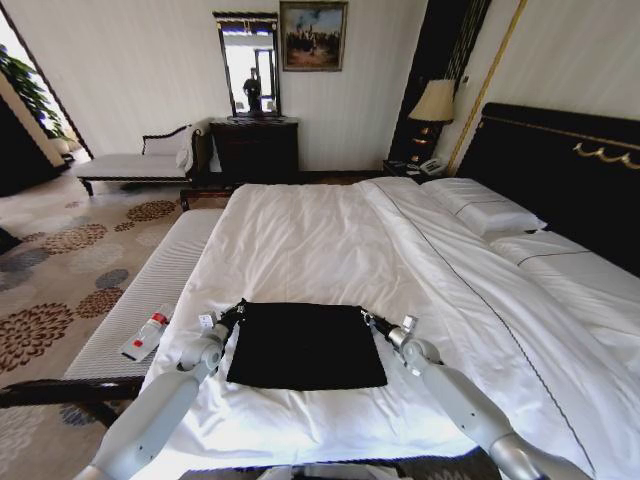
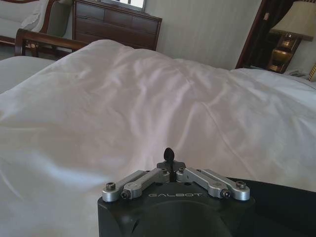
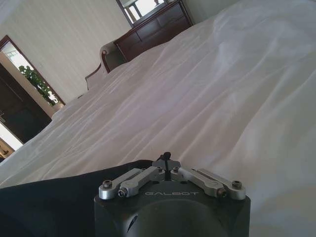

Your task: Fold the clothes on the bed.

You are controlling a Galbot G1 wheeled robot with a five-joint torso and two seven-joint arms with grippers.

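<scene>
Item 1, the clothes (image 1: 305, 345): one black T-shirt, lying flat as a neat rectangle on the near part of the bed (image 1: 330, 240), toward 6 o'clock of the mattress in the head view. No sleeves or lettering show, so it appears already folded at least once; this is a judgement from its squared outline.

Item 2, left gripper (image 1: 237, 313): one, at the rectangle's far corner toward 10 o'clock. In the left wrist view its fingers (image 2: 169, 154) are drawn together to a single dark tip, and dark cloth lies just beside the gripper body. Whether a pinch of fabric sits between them cannot be told.

Item 3, right gripper (image 1: 369, 320): one, at the opposite far corner toward 2 o'clock. In the right wrist view its fingers (image 3: 166, 156) are likewise closed to a point, at the edge of the black fabric; hold on the cloth cannot be confirmed.

Placement note: the two grippers sit one at each far corner, low against the sheet. This is the natural stance for taking that edge evenly, so the next fold would stay square.

Item 4, pillows (image 1: 482, 210): two visible, toward 2 o'clock by the headboard (image 1: 560, 170).

Item 5, bottle (image 1: 146, 334): one, lying on the striped bench (image 1: 150, 290) at 9 o'clock of the shirt, well apart from it.
</scene>
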